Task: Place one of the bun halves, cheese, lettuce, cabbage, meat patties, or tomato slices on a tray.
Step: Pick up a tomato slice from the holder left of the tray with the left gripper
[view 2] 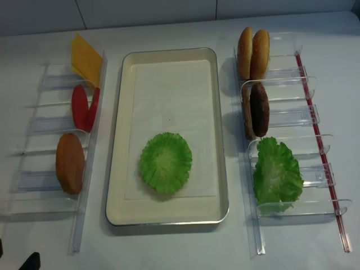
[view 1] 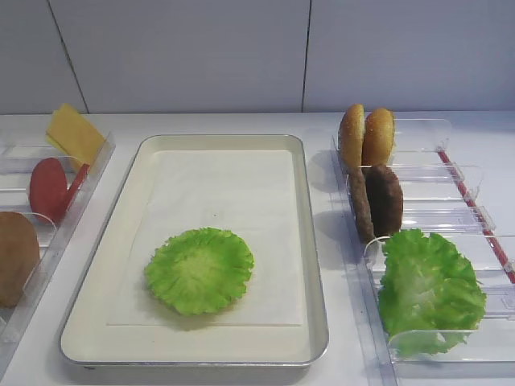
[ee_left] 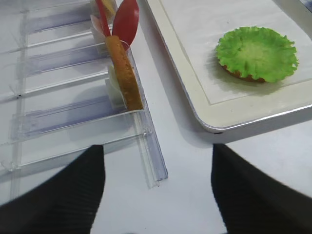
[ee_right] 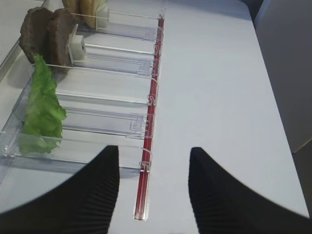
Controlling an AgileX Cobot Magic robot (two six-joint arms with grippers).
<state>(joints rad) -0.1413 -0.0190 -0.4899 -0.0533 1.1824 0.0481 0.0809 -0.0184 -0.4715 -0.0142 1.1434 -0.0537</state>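
Observation:
The cream tray [view 1: 225, 169] lies in the middle with one lettuce leaf [view 1: 199, 269] on a bun half on its paper; a tan edge [ee_left: 237, 74] peeks from under the leaf. The left rack holds cheese [view 1: 74, 135], tomato slices [view 1: 48, 187] and a bun half [view 1: 14, 257]. On the right stand bun halves [view 1: 366, 137], meat patties [view 1: 385, 199] and more lettuce [view 1: 426, 289]. Cabbage is out of view. My left gripper [ee_left: 157, 161] is open and empty over bare table between rack end and tray corner. My right gripper [ee_right: 153, 161] is open and empty near the right rack's front.
Clear plastic racks [view 2: 34, 169] flank the tray on both sides. A red strip [ee_right: 148, 146] runs along the right rack's outer edge. The wall stands behind the table, and the table's right edge [ee_right: 273, 97] shows in the right wrist view.

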